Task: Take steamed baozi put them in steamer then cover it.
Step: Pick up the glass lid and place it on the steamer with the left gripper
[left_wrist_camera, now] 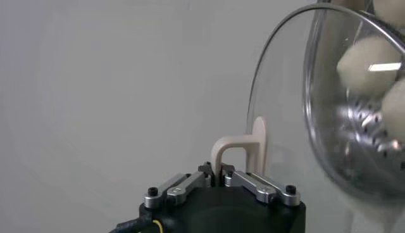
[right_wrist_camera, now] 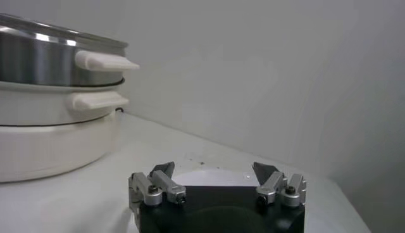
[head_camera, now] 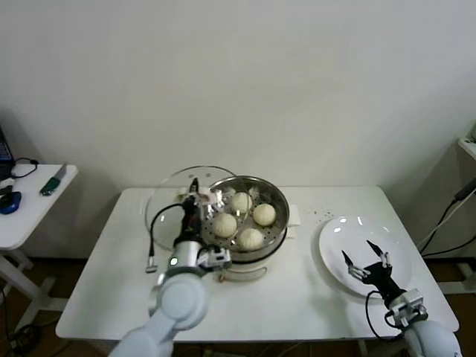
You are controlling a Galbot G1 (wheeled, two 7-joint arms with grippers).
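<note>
At lower right of the head view, the right gripper [head_camera: 366, 259] hangs with its fingers spread, holding nothing, over a white plate [head_camera: 335, 249]. Left of centre, the left gripper [head_camera: 195, 195] pinches the white handle [left_wrist_camera: 243, 152] of the glass lid [head_camera: 167, 195]. Just right, the steamer [head_camera: 274, 219] holds 4 baozi [head_camera: 250, 238]. The lid probably needs centring over the rim, then lowering level.
</note>
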